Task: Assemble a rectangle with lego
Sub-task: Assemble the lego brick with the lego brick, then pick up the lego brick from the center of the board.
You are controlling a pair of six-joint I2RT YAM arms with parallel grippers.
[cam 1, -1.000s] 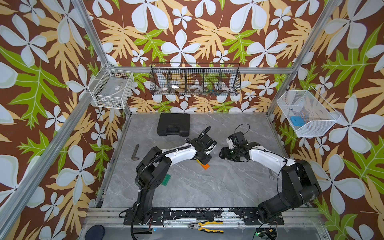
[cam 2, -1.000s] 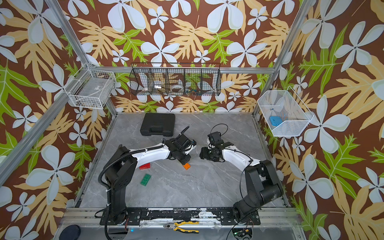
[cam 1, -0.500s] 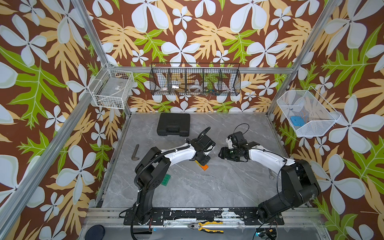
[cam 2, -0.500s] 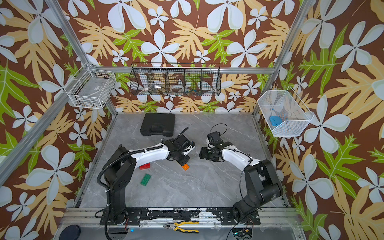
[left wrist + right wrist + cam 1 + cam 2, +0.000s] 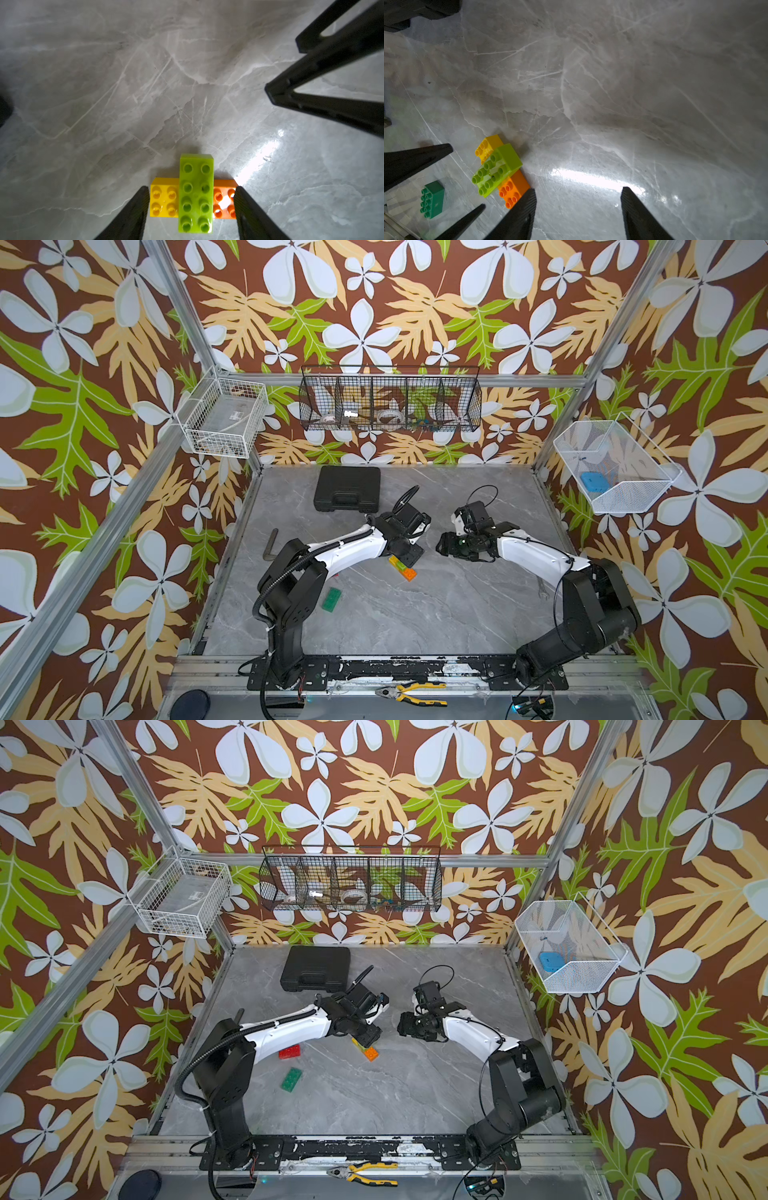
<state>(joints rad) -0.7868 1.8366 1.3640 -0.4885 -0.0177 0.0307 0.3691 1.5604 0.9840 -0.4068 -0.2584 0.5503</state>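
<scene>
Straddling the joined bricks, the left claw (image 5: 191,188) has its fingers apart, one just beside the yellow brick (image 5: 164,199), the other beside the orange brick (image 5: 223,203). Whether they touch is unclear. The lime green brick (image 5: 196,193) lies crosswise on top of both. The dark green brick (image 5: 291,1078) and red brick (image 5: 289,1052) lie loose on the table (image 5: 415,1094). In a top view the outstretched left arm (image 5: 349,547) hides the red one. The right claw (image 5: 578,189), fingers apart and empty, hangs beside the stack, with the right arm (image 5: 469,1036) bent inward.
</scene>
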